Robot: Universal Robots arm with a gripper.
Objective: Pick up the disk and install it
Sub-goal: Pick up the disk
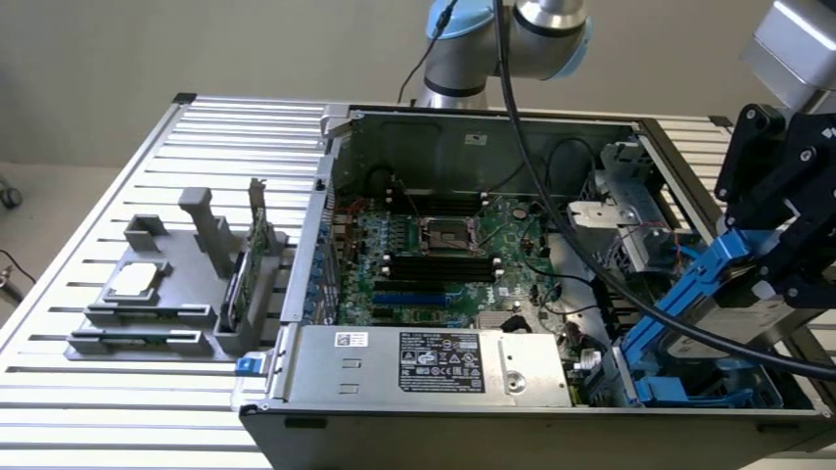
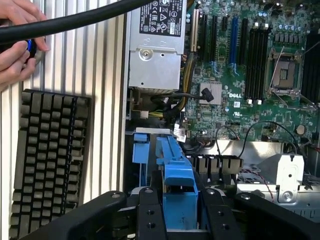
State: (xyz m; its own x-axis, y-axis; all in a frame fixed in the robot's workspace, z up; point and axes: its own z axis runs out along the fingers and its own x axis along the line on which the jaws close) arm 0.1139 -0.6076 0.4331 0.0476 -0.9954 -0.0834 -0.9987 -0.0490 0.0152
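Although the black cable [image 1: 507, 88] and the arm's own hardware cover much of it, the disk [image 1: 692, 291] can be made out by its bright blue rails. It is tilted steeply over the open computer case [image 1: 484, 137], at the corner where the drive bay [image 1: 692, 392] sits, near the surface's [image 1: 196, 147] edge on the exterior view's right. Its grey metal face is mostly hidden, and its label cannot be made out.

The end effector [image 1: 755, 294] is clamped on the disk. In the wrist view its black fingers [image 2: 150, 215] press in on either side of the blue carrier, partway closed (the carrier's width sets the gap). The disk's lower end hangs at the bay; whether it touches anything there cannot be told.

A person's hands [image 2: 17, 45], cut off at the frame's edge, hold something small and blue beside a keyboard [image 2: 47, 160].
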